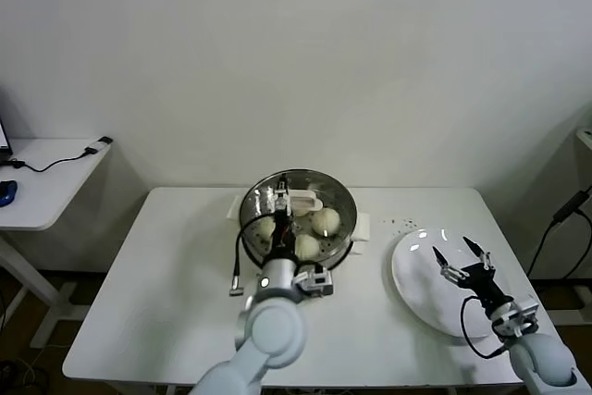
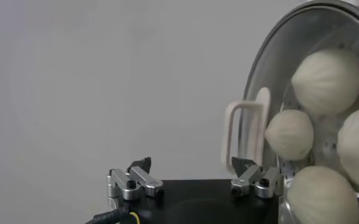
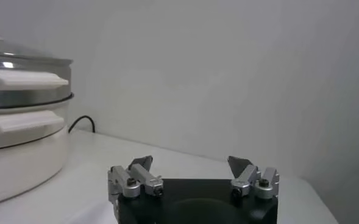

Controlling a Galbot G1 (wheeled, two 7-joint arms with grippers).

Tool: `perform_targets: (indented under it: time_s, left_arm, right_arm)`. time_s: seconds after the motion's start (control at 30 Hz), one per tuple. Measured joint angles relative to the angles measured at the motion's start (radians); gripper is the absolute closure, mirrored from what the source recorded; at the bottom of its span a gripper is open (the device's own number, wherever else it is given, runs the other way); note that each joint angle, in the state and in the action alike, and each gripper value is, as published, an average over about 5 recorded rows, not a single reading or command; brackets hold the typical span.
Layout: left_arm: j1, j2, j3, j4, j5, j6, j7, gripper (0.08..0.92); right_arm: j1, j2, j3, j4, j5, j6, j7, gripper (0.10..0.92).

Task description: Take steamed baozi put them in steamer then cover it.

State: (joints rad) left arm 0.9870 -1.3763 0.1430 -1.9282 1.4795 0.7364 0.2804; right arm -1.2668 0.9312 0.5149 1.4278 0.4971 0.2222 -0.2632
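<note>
The steamer (image 1: 340,199) stands at the back middle of the table, and several cream-white baozi (image 1: 324,220) lie in it. The glass cover (image 2: 270,73) sits on the steamer, its white handle (image 1: 305,201) at the centre. Through the glass the left wrist view shows the baozi (image 2: 328,79) close together. My left gripper (image 1: 281,195) hovers over the cover beside the handle (image 2: 246,137), open and holding nothing (image 2: 191,164). My right gripper (image 1: 451,247) is open over the white plate (image 1: 416,289), empty (image 3: 190,161). In the right wrist view the steamer (image 3: 21,91) sits close by on the left.
A black cable with a plug (image 1: 238,270) hangs from my left gripper beside the steamer. Dark crumbs (image 1: 402,222) dot the table behind the plate. A side desk (image 1: 46,182) stands to the left and another cable (image 1: 564,215) hangs at the right.
</note>
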Motion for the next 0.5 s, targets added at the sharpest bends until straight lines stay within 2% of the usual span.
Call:
perform_targets:
  time_s: [0.27, 0.5]
  left_arm:
    - [0.113, 0.079, -0.099, -0.132, -0.222, 0.000, -0.142, 0.177]
    - [0.242, 0.112, -0.277, -0.210, -0.550, -0.049, -0.270, 0.177]
  right_arm:
    - [-0.014, 0.016, 0.024, 0.039, -0.017, -0.037, 0.036, 0.203]
    - [-0.026, 0.044, 0.042, 0.076, -0.024, -0.058, 0.059, 0.203]
